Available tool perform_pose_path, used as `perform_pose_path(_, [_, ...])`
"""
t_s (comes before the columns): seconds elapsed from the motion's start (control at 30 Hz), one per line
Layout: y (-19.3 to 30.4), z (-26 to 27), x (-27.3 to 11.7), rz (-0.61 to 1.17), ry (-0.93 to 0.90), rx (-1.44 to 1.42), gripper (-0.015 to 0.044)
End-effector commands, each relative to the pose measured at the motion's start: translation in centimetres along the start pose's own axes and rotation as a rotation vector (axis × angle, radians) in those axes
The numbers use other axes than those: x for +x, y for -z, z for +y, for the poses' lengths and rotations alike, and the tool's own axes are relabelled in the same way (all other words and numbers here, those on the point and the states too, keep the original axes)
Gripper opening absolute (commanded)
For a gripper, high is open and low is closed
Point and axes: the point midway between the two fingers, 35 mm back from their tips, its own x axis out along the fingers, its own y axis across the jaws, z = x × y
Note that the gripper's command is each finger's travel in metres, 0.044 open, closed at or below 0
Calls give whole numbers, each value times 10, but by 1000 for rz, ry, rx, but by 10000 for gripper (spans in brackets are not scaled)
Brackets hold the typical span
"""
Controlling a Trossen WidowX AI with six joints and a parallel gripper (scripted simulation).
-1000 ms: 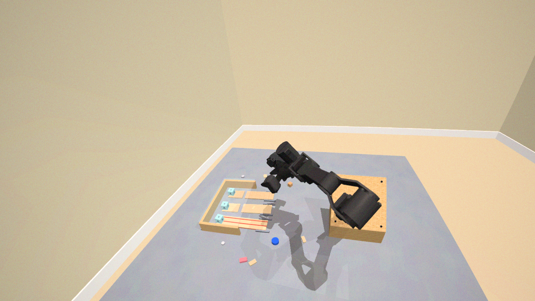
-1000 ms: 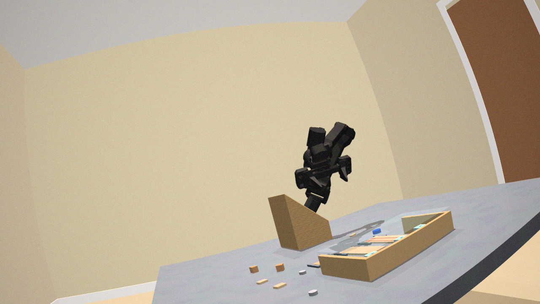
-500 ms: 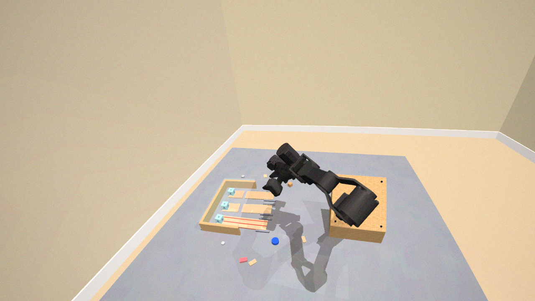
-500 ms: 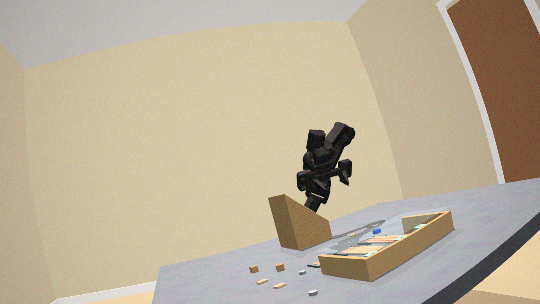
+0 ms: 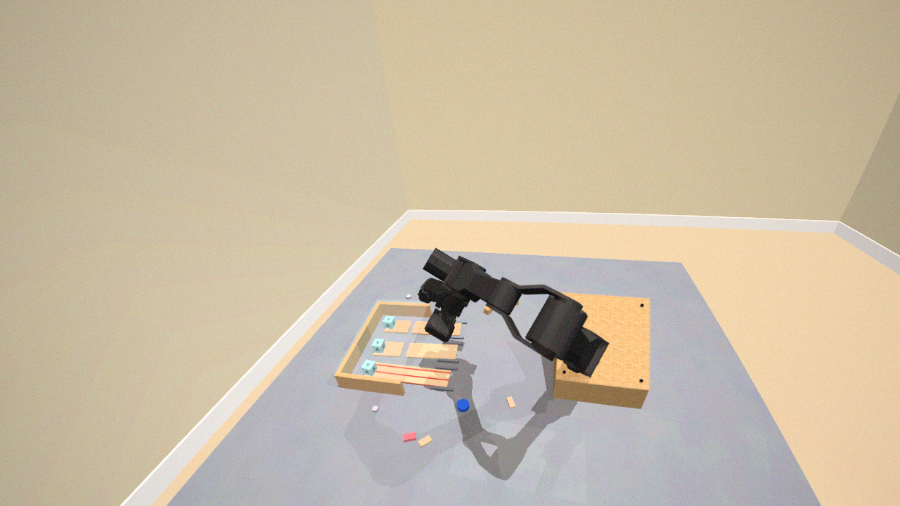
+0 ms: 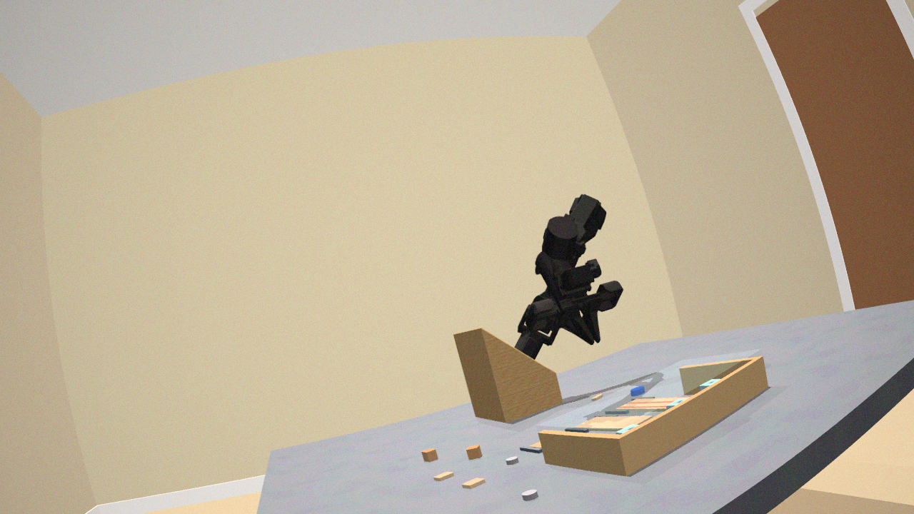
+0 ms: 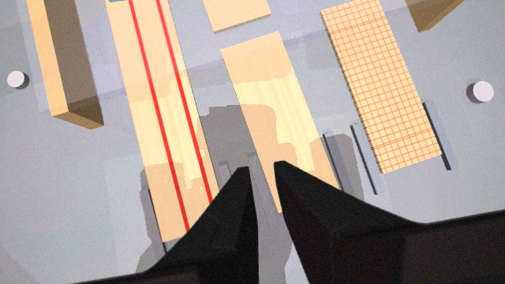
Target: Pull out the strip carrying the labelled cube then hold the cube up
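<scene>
The worktop (image 5: 629,440) leaves room before the tray's (image 5: 368,381) open side, so the unbroken red-lined strip (image 7: 158,118), with its cube (image 5: 368,367) at the far end, can probably slide straight out. The claw (image 7: 260,170), pinched narrow on nothing, hangs over the broken plain strip (image 7: 272,99). It should reopen and cross to the red-lined strip's near end, clear of the tray wall.
</scene>
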Motion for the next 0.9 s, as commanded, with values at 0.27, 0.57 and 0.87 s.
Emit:
perform_pose_path(0.27, [24, 54, 58, 546, -51, -117, 0])
perform_pose_path(0.57, [24, 56, 58, 546, -51, -117, 0])
perform_pose_path(0.87, [26, 56, 63, 546, -51, -117, 0])
